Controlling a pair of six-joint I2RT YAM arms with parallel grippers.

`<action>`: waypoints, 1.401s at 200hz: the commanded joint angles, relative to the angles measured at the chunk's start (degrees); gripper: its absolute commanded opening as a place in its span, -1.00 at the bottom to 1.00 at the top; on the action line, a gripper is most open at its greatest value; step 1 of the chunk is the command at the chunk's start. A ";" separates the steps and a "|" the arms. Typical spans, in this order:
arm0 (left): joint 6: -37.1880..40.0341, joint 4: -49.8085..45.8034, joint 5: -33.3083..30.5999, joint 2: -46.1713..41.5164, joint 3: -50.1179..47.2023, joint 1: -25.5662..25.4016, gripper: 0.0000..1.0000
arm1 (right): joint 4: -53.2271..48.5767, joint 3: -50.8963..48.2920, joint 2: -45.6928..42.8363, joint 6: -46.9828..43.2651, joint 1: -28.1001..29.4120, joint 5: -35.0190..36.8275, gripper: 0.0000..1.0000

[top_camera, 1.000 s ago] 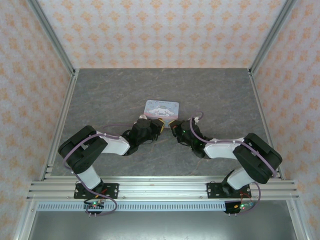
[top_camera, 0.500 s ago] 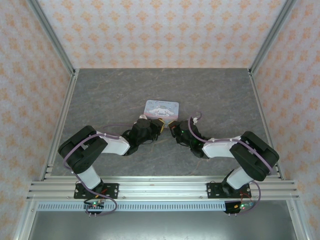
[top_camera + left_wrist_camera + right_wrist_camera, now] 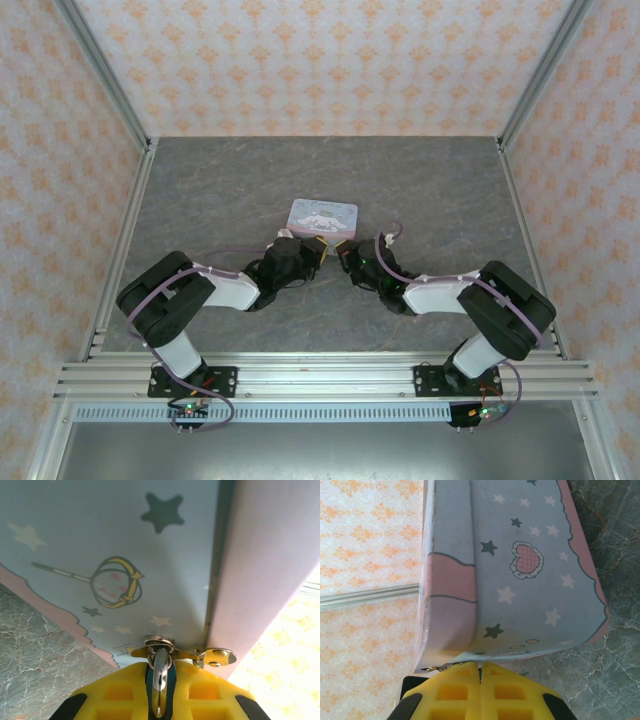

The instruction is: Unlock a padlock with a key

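The right arm has been slid a little toward the left of the top view since the earlier pictures, so the right gripper has been brought closer to the middle. The left arm has not been moved.

The padlock is seen at the bottom middle of the left wrist view. Its dark teal body is squeezed between the yellow fingers of the left gripper. Its shiny metal loop is hooked through the little clasp on the pastel tin. So the padlock is held tight, right against the tin, and it looks locked.

In the right wrist view, the right gripper's yellow fingers are pressed together at the bottom middle, just beside the lower edge of the tin. No key can be made out between them, so it cannot be told if one is held.

The tin is set on the grey table, in the middle of the top view, with both grippers just below it.

The step in hand is judged to be lining the key up with the lock. Next, the keyhole must be found. The key must be pushed in straight and then turned, while the padlock is kept steady.
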 commanded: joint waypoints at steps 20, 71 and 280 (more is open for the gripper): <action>0.24 1.50 -1.02 -2.15 0.49 -0.64 -1.00 | 2.06 1.20 1.43 0.56 0.81 0.23 -1.00; 0.37 1.52 -0.96 -2.13 0.58 -0.60 -1.00 | 2.40 1.42 1.47 0.64 0.90 0.25 -1.00; 1.49 -0.83 -1.31 -1.92 -0.03 -0.73 -1.00 | -5.70 5.16 -3.80 -3.99 0.90 0.93 -1.00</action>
